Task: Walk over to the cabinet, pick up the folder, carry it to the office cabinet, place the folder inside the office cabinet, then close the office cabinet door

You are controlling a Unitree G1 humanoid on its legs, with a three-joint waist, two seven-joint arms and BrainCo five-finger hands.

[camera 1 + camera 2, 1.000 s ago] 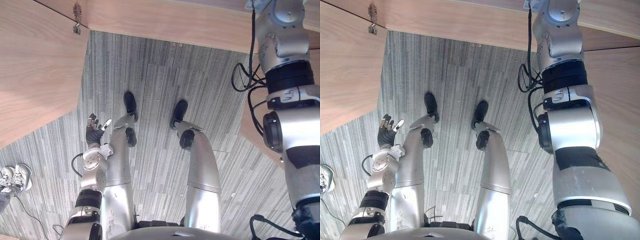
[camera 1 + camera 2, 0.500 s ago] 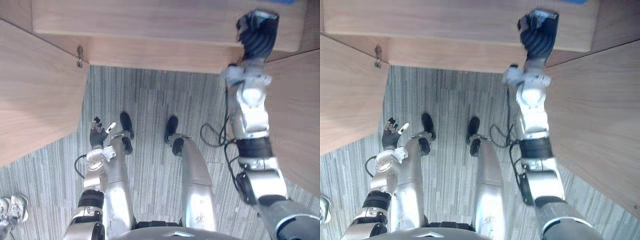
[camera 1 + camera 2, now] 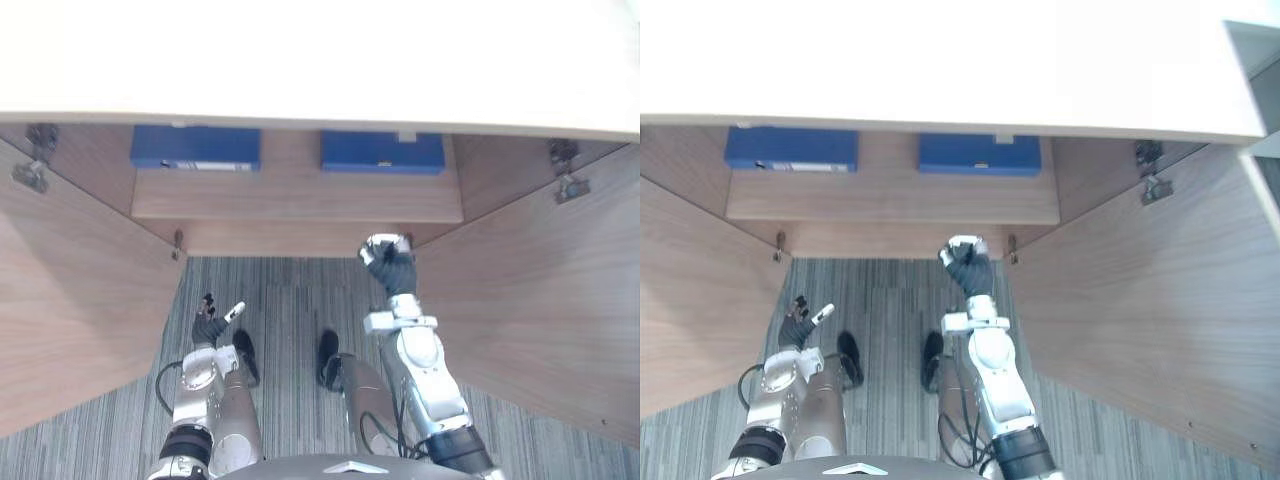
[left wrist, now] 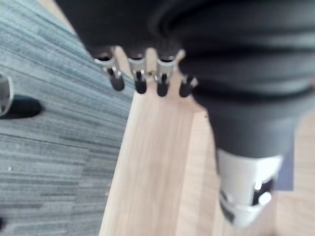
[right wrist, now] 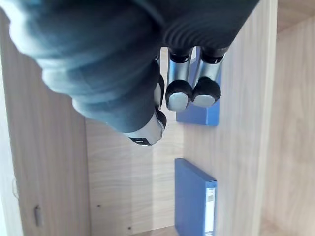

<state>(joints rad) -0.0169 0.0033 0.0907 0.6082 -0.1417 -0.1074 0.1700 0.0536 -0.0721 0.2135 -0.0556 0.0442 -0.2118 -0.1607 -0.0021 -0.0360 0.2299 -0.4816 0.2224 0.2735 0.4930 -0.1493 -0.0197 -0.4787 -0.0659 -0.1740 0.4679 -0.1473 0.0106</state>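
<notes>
Both blue — left folder point(image 3: 195, 148), right folder point(image 3: 382, 153) — on cabinet shelf point(image 3: 300, 195).

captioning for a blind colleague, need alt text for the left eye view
An open wooden cabinet, both doors swung wide, holds the left blue folder and the right blue folder side by side on its shelf. The right hand is raised before the shelf, curled and empty; the left hand hangs open over grey carpet.
</notes>
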